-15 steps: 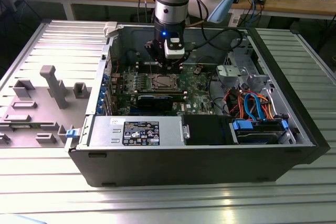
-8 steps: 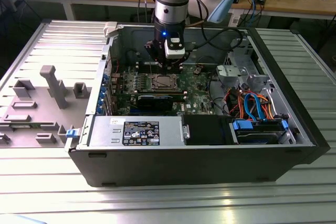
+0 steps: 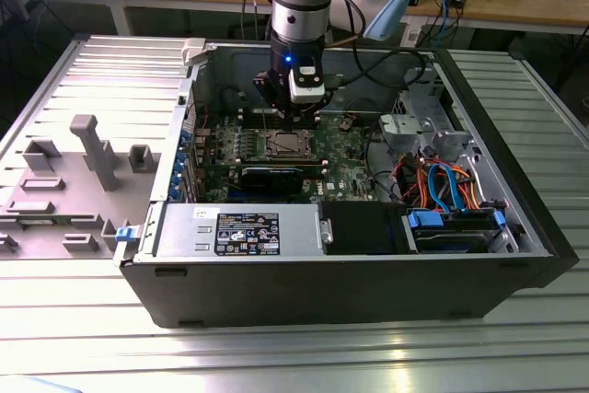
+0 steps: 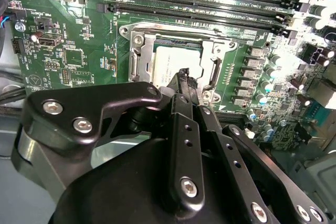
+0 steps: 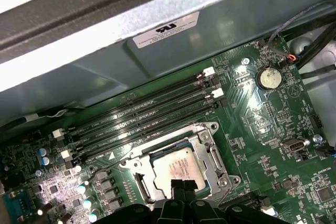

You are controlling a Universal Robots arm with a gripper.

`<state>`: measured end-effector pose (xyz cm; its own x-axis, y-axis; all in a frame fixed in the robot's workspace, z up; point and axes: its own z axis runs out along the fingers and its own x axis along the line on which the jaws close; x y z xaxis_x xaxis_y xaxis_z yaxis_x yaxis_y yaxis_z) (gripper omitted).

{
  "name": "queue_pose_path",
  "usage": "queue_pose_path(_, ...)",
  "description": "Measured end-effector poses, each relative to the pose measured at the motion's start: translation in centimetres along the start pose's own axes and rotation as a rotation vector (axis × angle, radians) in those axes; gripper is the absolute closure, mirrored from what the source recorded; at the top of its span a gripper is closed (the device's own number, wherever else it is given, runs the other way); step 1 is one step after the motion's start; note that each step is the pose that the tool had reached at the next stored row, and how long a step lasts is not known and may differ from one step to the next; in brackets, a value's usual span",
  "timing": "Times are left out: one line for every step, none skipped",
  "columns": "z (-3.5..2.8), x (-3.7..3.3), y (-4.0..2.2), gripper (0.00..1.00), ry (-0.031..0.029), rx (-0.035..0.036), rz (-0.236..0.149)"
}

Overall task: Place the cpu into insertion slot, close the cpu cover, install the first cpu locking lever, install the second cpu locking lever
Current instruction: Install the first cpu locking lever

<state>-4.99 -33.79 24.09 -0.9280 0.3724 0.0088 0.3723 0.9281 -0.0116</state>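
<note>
The end effector (image 5: pixel 182 188) is held with its fingertips pressed together, nothing gripped, directly above the cpu (image 5: pixel 181 166). The cpu is seen seated in the insertion slot (image 4: pixel 176 64) just beneath the tips, framed by the cpu cover (image 5: pixel 207 153). Memory slots (image 5: pixel 152 116) are ranged just beyond the socket.

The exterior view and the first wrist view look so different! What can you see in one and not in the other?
The exterior view alone takes in the open computer case, the grey-labelled power supply box, the orange and blue cables and the arm reaching down. The first wrist view alone picks out the round coin battery and the white sticker on the case wall. Both show the green motherboard, the cpu lying in the insertion slot, and the gripper over it.
</note>
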Motion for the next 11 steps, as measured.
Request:
queue_pose_path(0.00, 0.00, 0.00, 0.89, 0.0000, 0.0000, -0.001)
queue_pose_path(0.00, 0.00, 0.00, 0.89, 0.0000, 0.0000, -0.002)
queue_pose_path(0.00, 0.00, 0.00, 0.89, 0.0000, 0.0000, -0.003)
queue_pose_path(0.00, 0.00, 0.00, 0.89, 0.0000, 0.0001, -0.004)
queue_pose_path(0.00, 0.00, 0.00, 0.89, 0.0000, 0.0000, -0.005)
queue_pose_path(0.00, 0.00, 0.00, 0.89, -0.0001, 0.0000, -0.006)
queue_pose_path(0.00, 0.00, 0.00, 0.89, -0.0001, 0.0000, -0.007)
queue_pose_path(0.00, 0.00, 0.00, 0.89, -0.0001, 0.0001, -0.008)
queue_pose_path(0.00, 0.00, 0.00, 0.89, -0.0001, 0.0001, -0.009)
queue_pose_path(0.00, 0.00, 0.00, 0.89, -0.0001, 0.0000, -0.010)
queue_pose_path(0.00, 0.00, 0.00, 0.89, -0.0001, 0.0001, -0.011)
